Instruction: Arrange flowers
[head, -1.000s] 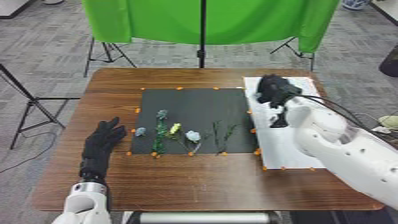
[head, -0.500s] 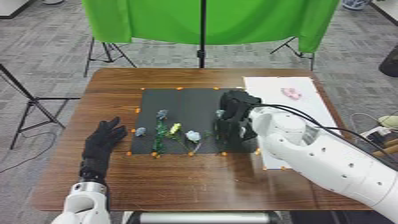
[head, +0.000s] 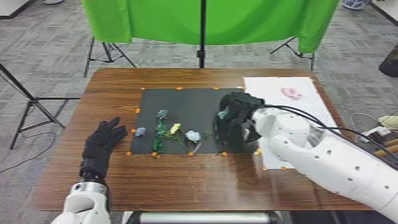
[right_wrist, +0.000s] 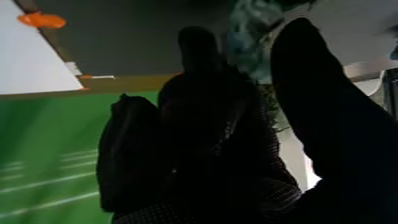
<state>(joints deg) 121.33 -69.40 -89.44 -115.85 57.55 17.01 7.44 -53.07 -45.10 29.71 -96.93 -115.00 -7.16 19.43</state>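
Note:
In the head view my right hand is over the right part of the black mat, with a pale blue flower at its fingers. The right wrist view has my right hand curled round the blue flower, held between fingers and thumb. On the mat lie a yellow flower, a white flower, a grey-blue flower, a small blue one and green foliage. My left hand is held open above the table, left of the mat.
A white sheet lies right of the mat, bearing a pink flower. Orange markers line both. The brown table extends towards the front edge, and a green cloth hangs behind it.
My right hand has moved left from the white sheet to the black mat with the blue flower, uncovering the pink flower. It has shifted only slightly since half a second ago.

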